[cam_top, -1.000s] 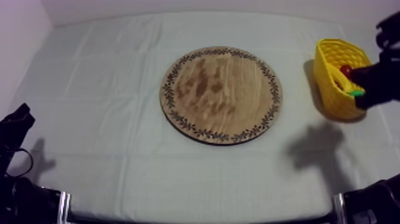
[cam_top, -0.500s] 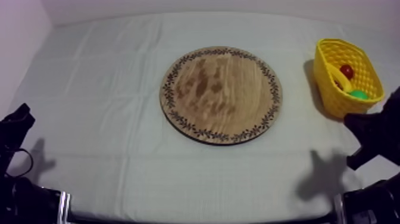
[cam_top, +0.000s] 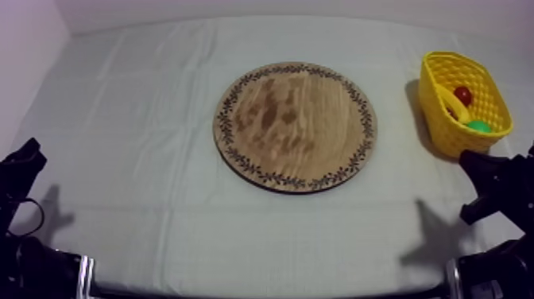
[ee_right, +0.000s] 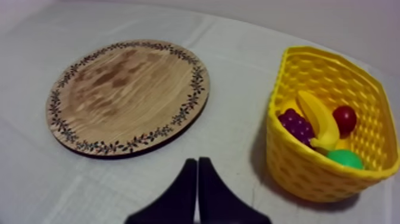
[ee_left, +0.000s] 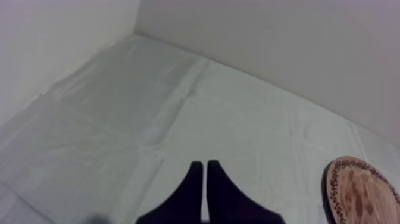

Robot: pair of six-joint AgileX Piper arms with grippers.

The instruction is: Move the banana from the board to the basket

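Right gripper point(ee_right: 197, 159) clenched on nothing, right edge of top view, just below yellow basket point(cam_top: 442, 135). Banana point(ee_right: 315, 116) lies inside basket, long axis slanting across it; wooden board point(cam_top: 294, 126) bare. I judge right arm nearer. Left gripper point(ee_left: 205, 162) clenched, lower left.

The flat board point(cam_top: 295, 126) lies in the middle of the counter point(cam_top: 135, 119), with wide open cloth all around it. The tall basket point(cam_top: 435, 99) stands near the right edge, well apart from the board. The right tool point(ee_right: 197, 162) hangs just on the near side of the basket. Fruit point(ee_right: 315, 116) covers the basket's bottom.
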